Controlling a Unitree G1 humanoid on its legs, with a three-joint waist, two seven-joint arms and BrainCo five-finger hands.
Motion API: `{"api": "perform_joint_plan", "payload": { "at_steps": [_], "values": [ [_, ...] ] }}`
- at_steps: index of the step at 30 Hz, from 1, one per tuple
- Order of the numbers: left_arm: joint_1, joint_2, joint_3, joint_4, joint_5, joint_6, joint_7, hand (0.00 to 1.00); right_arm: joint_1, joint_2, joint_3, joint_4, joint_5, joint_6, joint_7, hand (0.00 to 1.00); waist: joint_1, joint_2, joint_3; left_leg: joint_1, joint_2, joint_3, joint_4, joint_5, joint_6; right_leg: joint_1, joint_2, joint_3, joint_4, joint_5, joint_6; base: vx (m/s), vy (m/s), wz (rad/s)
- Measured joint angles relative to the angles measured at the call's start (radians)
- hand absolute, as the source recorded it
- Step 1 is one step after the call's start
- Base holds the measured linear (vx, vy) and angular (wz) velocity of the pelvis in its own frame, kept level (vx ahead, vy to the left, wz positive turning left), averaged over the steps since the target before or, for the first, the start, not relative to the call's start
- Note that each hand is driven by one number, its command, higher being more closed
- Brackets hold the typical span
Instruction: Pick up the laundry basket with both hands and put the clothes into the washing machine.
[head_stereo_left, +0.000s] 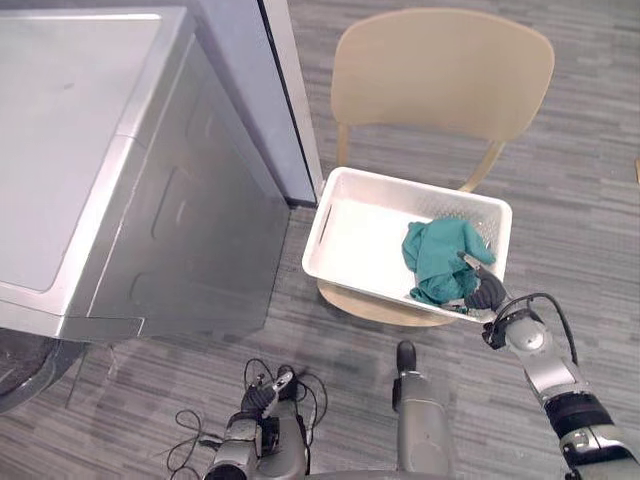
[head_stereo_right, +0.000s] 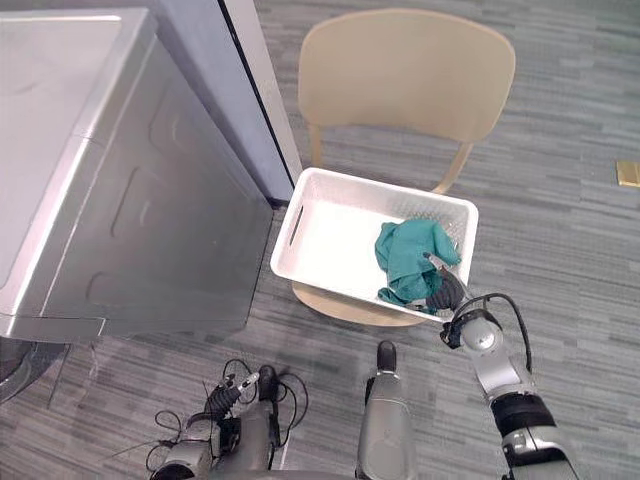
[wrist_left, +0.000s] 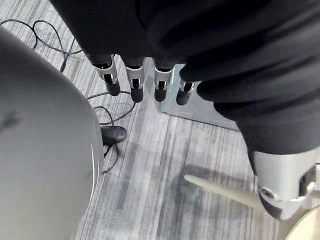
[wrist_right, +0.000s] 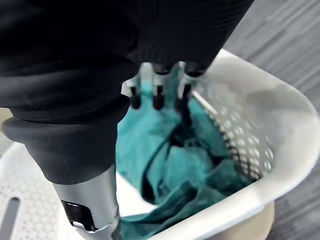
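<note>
Right hand (head_stereo_left: 487, 293) hovers straight-fingered over basket (head_stereo_left: 350, 230) lying lengthwise left-to-right on chair (head_stereo_left: 440, 70).

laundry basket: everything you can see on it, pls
The laundry basket is white plastic, rectangular with rounded corners, its walls perforated, its floor plain, with a slot handle cut in the end facing the washing machine. It sits upright on the seat of a pale wooden chair, skewed to it. A bunched teal cloth lies in the corner nearest the right hand, whose open fingers reach over the rim there; contact with the rim is unclear. The left hand hangs low, away from it.
</note>
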Motion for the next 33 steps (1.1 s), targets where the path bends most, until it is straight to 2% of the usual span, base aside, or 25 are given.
{"api": "perform_joint_plan", "payload": {
  "at_steps": [5,9,15,21,28,31,33],
  "values": [
    [-0.007,-0.002,-0.062,-0.038,-0.041,-0.016,0.019,0.0,-0.081,-0.006,0.005,0.076,-0.006,0.009,-0.028,0.0,0.002,-0.003,0.024,-0.019,-0.012,-0.003,-0.004,0.019,0.006,-0.014,-0.012,-0.002,0.002,0.0,0.0,0.01,0.007,0.06],
    [-0.031,-0.009,-0.076,-0.048,-0.078,-0.018,0.034,0.0,-0.16,-0.013,0.006,0.125,-0.023,0.039,-0.054,0.0,0.014,-0.003,0.056,-0.038,-0.015,-0.006,-0.004,0.02,0.006,-0.037,-0.015,-0.001,0.015,0.0,0.0,-0.02,-0.006,0.06],
    [-0.04,-0.021,-0.077,-0.085,-0.099,-0.027,0.036,0.0,-0.251,-0.022,0.005,0.153,-0.034,0.055,-0.109,0.0,0.026,-0.008,0.064,-0.079,-0.015,-0.01,-0.006,0.02,0.006,-0.086,-0.017,-0.002,0.036,0.0,0.0,-0.02,-0.017,0.03],
    [-0.043,-0.029,-0.077,-0.086,-0.115,-0.026,0.036,0.0,-0.317,-0.023,0.005,0.157,-0.032,0.066,-0.124,0.0,0.027,-0.008,0.068,-0.106,-0.016,-0.013,-0.009,0.022,0.008,-0.112,-0.024,-0.013,0.05,0.0,0.0,-0.02,-0.02,0.08],
    [-0.059,-0.044,-0.076,-0.101,-0.139,-0.027,0.058,0.0,-0.446,-0.027,0.07,0.287,-0.048,0.08,-0.155,0.0,0.04,-0.008,0.074,-0.181,-0.018,-0.033,-0.014,0.045,0.012,-0.184,-0.033,-0.03,0.076,0.0,0.0,-0.02,-0.043,0.13],
    [-0.103,-0.061,-0.077,-0.138,-0.164,-0.037,0.059,0.0,-0.486,-0.045,0.15,0.333,-0.153,0.08,-0.149,0.0,0.05,-0.007,0.094,-0.26,-0.033,-0.08,-0.002,0.065,0.012,-0.249,-0.059,-0.057,0.122,-0.015,-0.009,-0.02,-0.054,0.38],
    [-0.117,-0.065,-0.078,-0.161,-0.166,-0.041,0.059,0.0,-0.498,-0.042,0.156,0.341,-0.175,0.076,-0.157,0.0,0.053,-0.011,0.107,-0.29,-0.039,-0.091,-0.002,0.075,0.01,-0.275,-0.07,-0.067,0.145,-0.023,-0.013,-0.03,-0.054,0.45]
  ]
}}
